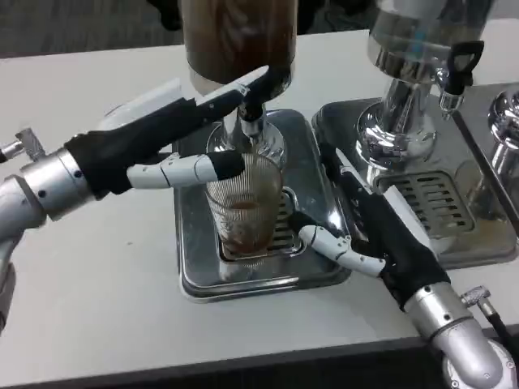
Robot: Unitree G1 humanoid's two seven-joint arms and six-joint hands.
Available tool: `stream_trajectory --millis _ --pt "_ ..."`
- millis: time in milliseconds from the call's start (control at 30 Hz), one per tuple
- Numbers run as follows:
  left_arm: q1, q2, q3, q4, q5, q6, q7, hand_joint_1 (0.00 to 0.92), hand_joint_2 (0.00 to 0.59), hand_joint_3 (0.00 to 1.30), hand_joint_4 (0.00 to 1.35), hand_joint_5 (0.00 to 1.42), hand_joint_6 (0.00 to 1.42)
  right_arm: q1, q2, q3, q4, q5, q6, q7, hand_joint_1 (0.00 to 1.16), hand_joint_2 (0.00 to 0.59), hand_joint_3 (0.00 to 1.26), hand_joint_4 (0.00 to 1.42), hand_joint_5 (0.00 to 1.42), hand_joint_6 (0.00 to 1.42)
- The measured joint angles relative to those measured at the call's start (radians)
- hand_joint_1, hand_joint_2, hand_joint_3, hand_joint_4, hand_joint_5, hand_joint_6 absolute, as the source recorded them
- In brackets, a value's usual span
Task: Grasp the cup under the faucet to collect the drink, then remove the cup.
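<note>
While showing no readable writing anywhere, sitting at frame centre on the drip tray [195, 279] under the faucet [250, 121]: ribbed cup [243, 207] holding brown drink. Reaching across from the left, left hand [154, 134], fingers extended, above cup rim. Resting lower right, right hand [369, 223], fingers spread beside the cup. Cropping both dispensers' tops.

Ribbed clear cup [245, 207] stood upright on the grate of the drip tray [195, 279], directly under the faucet [250, 121]. Brown drink lay in the cup's lower part. The faucet projected from a dispenser [237, 36] of brown liquid above the tray.
</note>
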Motion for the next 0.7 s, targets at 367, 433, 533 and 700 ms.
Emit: stream_trajectory --millis 367,433,533,700 --pt "0.021 0.005 0.006 -0.019 -0.010 0.005 0.000 0.000 0.096 0.03 0.00 0.00 0.00 -0.052 0.022 -0.007 0.070 0.015 -0.014 0.011 0.55 0.255 0.01 0.00 0.00 0.00" --pt "0.027 0.006 0.006 -0.027 -0.016 0.011 0.000 0.000 0.096 0.03 0.00 0.00 0.00 -0.052 0.022 -0.009 0.070 0.016 -0.016 0.014 0.55 0.256 0.01 0.00 0.00 0.00" --pt "0.029 0.010 0.006 -0.035 -0.019 0.021 0.000 0.000 0.097 0.03 0.00 0.00 0.00 -0.052 0.023 -0.009 0.071 0.017 -0.017 0.021 0.55 0.257 0.01 0.00 0.00 0.00" --pt "0.036 0.014 0.006 -0.045 -0.022 0.029 0.000 0.000 0.099 0.03 0.00 0.00 0.00 -0.053 0.025 -0.011 0.078 0.018 -0.017 0.029 0.55 0.255 0.01 0.00 0.00 0.00"
